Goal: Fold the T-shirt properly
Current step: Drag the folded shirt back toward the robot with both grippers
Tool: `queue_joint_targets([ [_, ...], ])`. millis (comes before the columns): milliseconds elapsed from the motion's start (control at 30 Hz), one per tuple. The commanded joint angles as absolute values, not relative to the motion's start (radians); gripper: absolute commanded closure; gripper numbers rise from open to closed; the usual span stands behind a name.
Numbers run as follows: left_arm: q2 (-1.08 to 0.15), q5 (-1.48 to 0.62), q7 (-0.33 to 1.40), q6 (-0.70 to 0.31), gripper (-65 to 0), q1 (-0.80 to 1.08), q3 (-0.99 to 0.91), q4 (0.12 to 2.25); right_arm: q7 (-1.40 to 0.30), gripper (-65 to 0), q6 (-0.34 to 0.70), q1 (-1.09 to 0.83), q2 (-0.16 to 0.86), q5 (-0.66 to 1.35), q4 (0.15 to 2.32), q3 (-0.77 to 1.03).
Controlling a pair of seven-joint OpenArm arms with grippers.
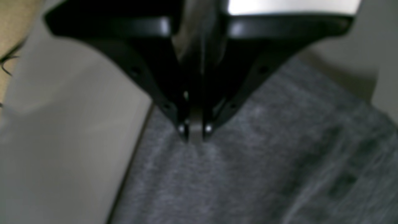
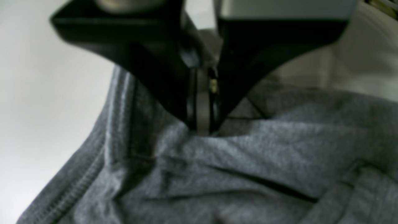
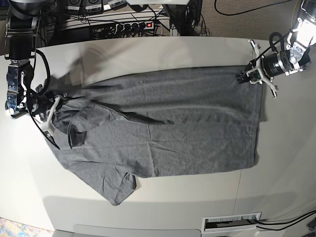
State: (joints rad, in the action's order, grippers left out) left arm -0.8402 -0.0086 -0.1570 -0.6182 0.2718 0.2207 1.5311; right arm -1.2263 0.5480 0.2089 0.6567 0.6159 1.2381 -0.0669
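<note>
The heather-grey T-shirt point(image 3: 163, 128) lies spread across the white table point(image 3: 148, 54), hem to the right, neck and sleeves to the left. At its far right corner my left gripper point(image 3: 242, 77) is shut on the hem's edge. In the left wrist view the black fingertips point(image 1: 195, 133) pinch grey cloth point(image 1: 248, 171) at its border. At the shirt's left end my right gripper point(image 3: 57, 101) is shut on bunched fabric. In the right wrist view the gripper point(image 2: 202, 129) clamps a fold point(image 2: 248, 161) beside the ribbed collar point(image 2: 115, 124). One sleeve point(image 3: 121, 187) lies flat near the front.
A power strip and cables point(image 3: 128, 24) sit behind the table's far edge. A white slotted panel point(image 3: 232, 222) lies at the front right. Carpet point(image 3: 247, 19) shows beyond the back right corner. Bare tabletop point(image 3: 163, 212) surrounds the shirt.
</note>
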Motion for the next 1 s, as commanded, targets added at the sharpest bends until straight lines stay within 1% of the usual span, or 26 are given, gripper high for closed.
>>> queue_joint_targets([
  [0,-0.86,0.049,-0.065,-0.653,0.0,0.294,0.227,1.54,-1.283,0.0,0.55,0.199,0.674,0.599,1.238,-0.065],
  [133,-0.862,0.048,0.006,-0.652,0.0,0.309,0.227,1.588,-1.303,0.0,0.55,0.173,0.674,0.616,1.238,-0.065],
  [267,-0.888,0.037,0.007,-0.653,0.0,0.317,0.227,1.61,-1.352,0.0,0.561,0.154,0.679,0.645,1.252,-0.065],
  [400,-0.923,0.002,0.007,-0.657,0.0,0.324,0.227,1.615,-1.393,0.0,0.561,0.126,0.682,0.66,1.33,-0.065],
  [500,-0.942,-0.041,0.007,-0.698,0.0,0.325,0.227,1.615,-1.396,0.0,0.562,0.099,0.682,0.661,1.398,-0.065],
  [600,-0.951,-0.072,0.008,-0.698,0.0,0.337,0.227,1.618,-1.396,0.0,0.562,0.068,0.682,0.661,1.426,-0.065],
  [967,-0.951,-0.072,0.01,-0.698,0.0,0.435,0.227,1.621,-1.396,0.0,0.561,-0.039,0.682,0.662,1.437,-0.065],
])
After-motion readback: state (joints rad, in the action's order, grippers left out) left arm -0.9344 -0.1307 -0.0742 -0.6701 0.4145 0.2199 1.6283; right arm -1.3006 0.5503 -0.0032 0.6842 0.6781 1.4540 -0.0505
